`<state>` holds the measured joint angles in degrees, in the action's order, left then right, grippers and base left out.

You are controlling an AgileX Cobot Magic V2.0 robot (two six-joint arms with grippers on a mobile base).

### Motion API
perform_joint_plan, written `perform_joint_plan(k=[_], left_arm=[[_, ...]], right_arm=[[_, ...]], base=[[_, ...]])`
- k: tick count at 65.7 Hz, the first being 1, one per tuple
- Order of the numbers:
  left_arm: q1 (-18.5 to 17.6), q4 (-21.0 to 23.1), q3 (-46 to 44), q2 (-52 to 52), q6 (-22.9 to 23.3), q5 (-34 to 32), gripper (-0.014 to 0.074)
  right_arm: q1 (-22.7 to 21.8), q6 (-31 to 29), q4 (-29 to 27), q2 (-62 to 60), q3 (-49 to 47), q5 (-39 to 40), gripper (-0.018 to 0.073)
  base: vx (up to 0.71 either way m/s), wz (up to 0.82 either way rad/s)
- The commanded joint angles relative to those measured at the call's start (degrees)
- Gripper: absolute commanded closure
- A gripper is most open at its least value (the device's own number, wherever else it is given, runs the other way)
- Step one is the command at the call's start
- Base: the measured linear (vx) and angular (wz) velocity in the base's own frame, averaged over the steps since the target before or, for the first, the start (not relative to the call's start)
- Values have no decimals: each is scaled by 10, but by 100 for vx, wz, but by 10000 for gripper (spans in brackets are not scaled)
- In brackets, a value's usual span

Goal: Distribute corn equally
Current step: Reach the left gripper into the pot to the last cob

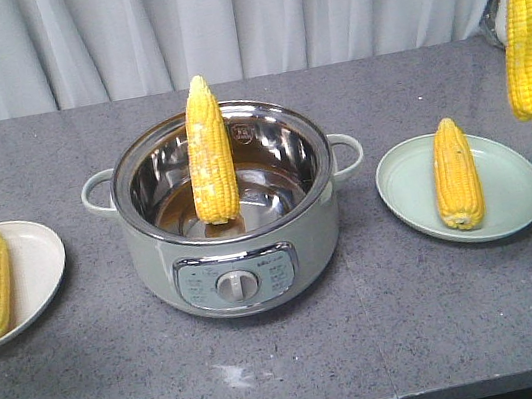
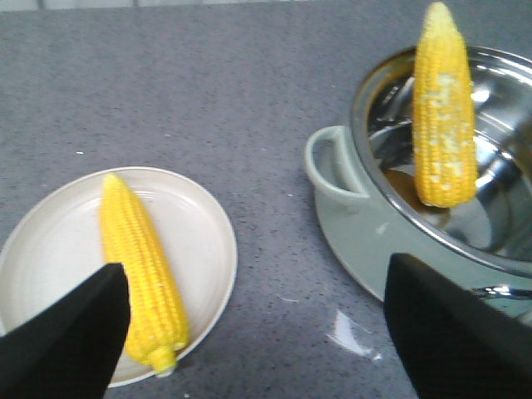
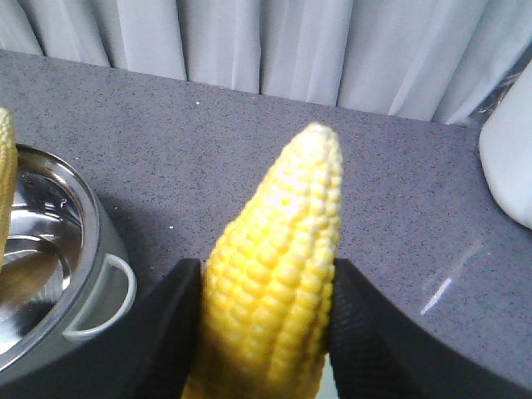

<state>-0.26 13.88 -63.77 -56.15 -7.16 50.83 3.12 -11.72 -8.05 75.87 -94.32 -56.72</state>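
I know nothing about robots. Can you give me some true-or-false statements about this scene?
1. The pale green, steel-lined cooking pot holds one yellow corn cob. True.
2. The pale green round plate is bare. False: one cob lies on it.
3. The right gripper grips a cob in the air. True.
4. The left gripper grips a cob. False: it is open above the cream plate and its cob.

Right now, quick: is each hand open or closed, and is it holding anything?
Left hand: open, holding nothing.
Right hand: closed on a cob.
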Motion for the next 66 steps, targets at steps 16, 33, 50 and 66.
perform_joint_plan(k=[16,33,50,66], left_arm=[[-2,226,-20,-72,-150,-50,10],[-64,231,-111,-137,-151,-53,10],[-158,119,-207,-237,-54,-66,10],[-240,15,-272,-330,28,-95,10]], right_arm=[[-3,3,-5,-15,-15,41,443],[-3,4,-16,-15,-15,41,443],[-3,4,-16,-15,-15,41,443],[-3,4,-16,-15,-15,41,443]], base=[[0,0],[0,0],[0,0],[0,0]])
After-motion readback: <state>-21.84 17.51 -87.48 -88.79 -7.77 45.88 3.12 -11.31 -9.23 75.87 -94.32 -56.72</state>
